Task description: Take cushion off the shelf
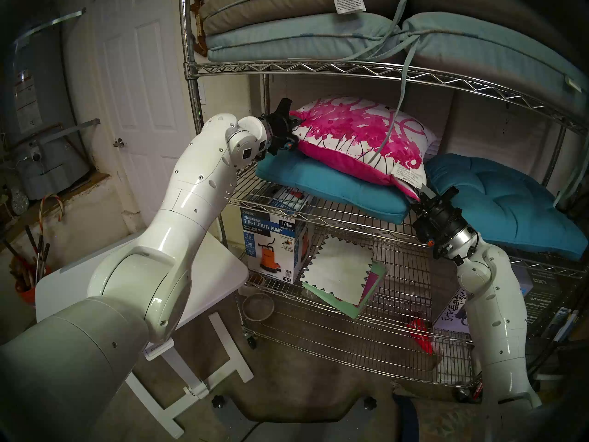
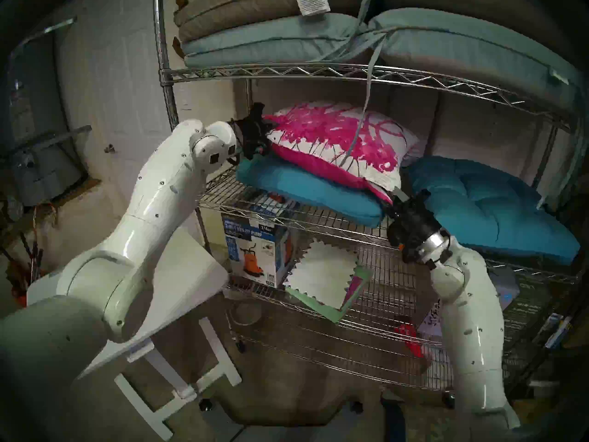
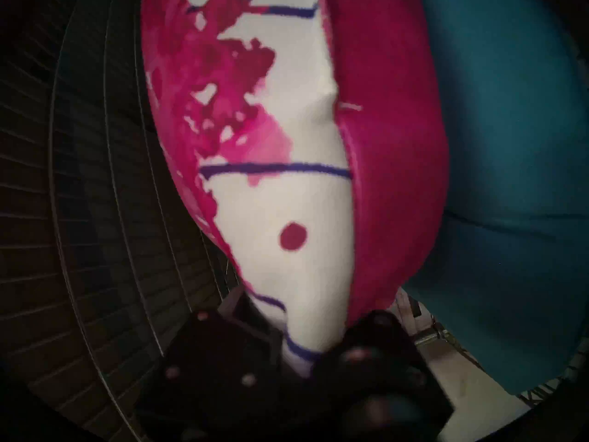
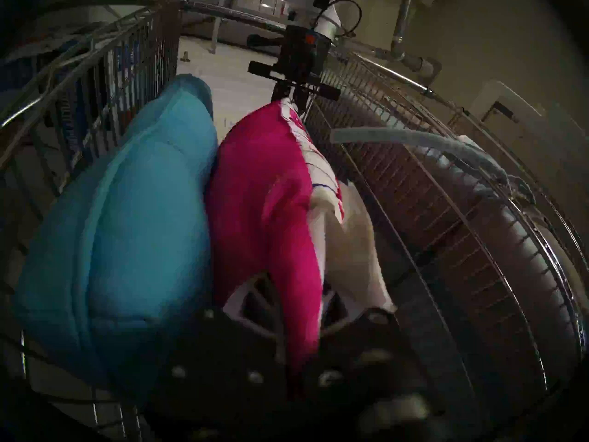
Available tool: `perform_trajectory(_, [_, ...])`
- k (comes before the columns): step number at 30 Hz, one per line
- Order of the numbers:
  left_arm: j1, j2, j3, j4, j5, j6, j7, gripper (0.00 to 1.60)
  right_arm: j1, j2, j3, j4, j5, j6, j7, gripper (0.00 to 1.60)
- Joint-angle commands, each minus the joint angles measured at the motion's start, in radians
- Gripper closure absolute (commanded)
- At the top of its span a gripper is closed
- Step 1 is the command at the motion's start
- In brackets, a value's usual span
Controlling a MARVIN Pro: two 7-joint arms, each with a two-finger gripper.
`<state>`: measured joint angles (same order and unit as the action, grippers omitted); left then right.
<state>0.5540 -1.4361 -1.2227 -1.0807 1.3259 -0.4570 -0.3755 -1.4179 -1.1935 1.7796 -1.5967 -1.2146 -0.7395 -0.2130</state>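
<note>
The cushion [image 1: 360, 135] [image 2: 334, 141], white with magenta splatter and a magenta back, lies on a teal seat cushion on the middle tier of the chrome wire shelf [image 1: 318, 68] [image 2: 287, 72]. My left gripper [image 1: 291, 125] [image 2: 266, 133] is shut on its left corner. In the left wrist view the cushion [image 3: 287, 176] narrows down into my left gripper [image 3: 306, 349], pinched there. My right gripper [image 1: 419, 194] [image 2: 393, 197] is shut on the lower right corner, by the white label. In the right wrist view the magenta fabric of the cushion [image 4: 267, 192] runs into my right gripper [image 4: 302, 329].
A teal seat cushion [image 1: 334, 189] lies under the cushion; another [image 1: 510, 205] lies to its right. Pale blue pads [image 1: 318, 33] fill the tier above, and a tie [image 1: 395, 113] hangs over the cushion. A pump box [image 1: 271, 240] sits below. A small white table [image 1: 204, 282] stands left.
</note>
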Motion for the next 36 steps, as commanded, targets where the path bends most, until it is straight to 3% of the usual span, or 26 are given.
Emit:
perform_trajectory(1, [-0.016,-0.013,-0.002,-0.029,-0.001,0.005,0.011,1.6,-0.044,-0.031,0.021,-0.054,0.042,0.012,0.005,1.6])
perform_trajectory(12, [-0.007,-0.015,-0.01,-0.101,0.005,0.017,0.005,1.6,-0.139,-0.099,0.004,-0.173,0.092,0.026,0.016,1.6])
perform_trajectory(26, [0.039,-0.005,-0.029,-0.24,0.002,0.053,-0.061,1.6,-0.235,-0.152,-0.015,-0.28,0.134,0.069,0.033,1.6])
perform_trajectory(36, [0.104,0.042,-0.073,-0.363,-0.023,0.045,-0.126,1.6,-0.305,-0.196,-0.055,-0.35,0.125,0.116,0.036,1.6])
